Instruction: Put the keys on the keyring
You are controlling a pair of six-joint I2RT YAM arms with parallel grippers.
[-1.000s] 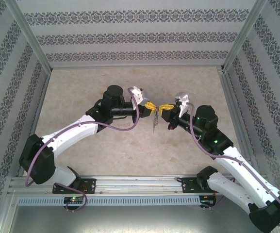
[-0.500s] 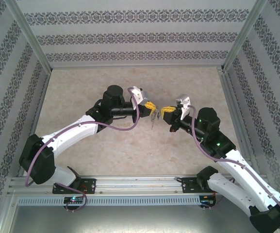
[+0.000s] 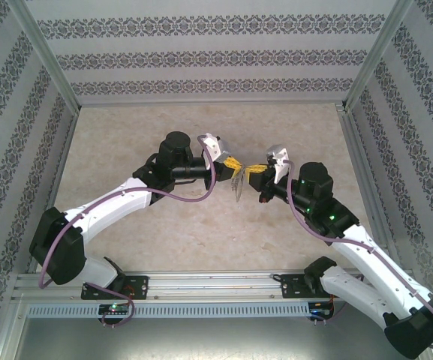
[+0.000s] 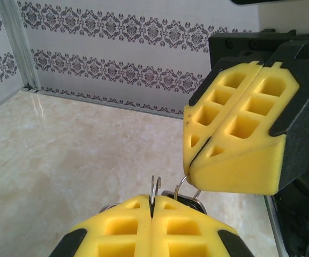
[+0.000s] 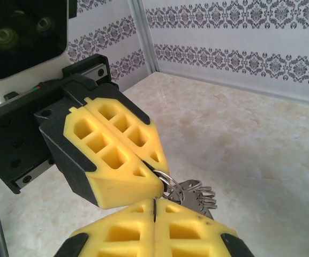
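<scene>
My left gripper (image 3: 233,164) and right gripper (image 3: 254,169) meet tip to tip above the middle of the table, both shut. The keyring (image 3: 237,187) hangs below them as a thin silvery bunch. In the left wrist view its doubled wire (image 4: 155,186) sticks up out of my left pads' seam, and a thin wire loop (image 4: 181,184) runs into the tip of the right gripper's pads (image 4: 240,139). In the right wrist view the ring (image 5: 167,179) comes out of the left gripper's pads (image 5: 111,155), with coiled metal (image 5: 203,196) behind. The key's dark head (image 4: 189,199) peeks out behind my left pads.
The beige marbled table (image 3: 148,127) is boxed in by patterned walls (image 3: 201,60) at the back and sides, with metal corner posts (image 3: 47,52). An aluminium rail (image 3: 201,289) runs along the near edge by the arm bases. Purple cables (image 3: 201,196) loop off both arms.
The right gripper is in about the same place, tip to tip with the left gripper. The hanging keyring has swung slightly. Both grippers have stayed shut.
</scene>
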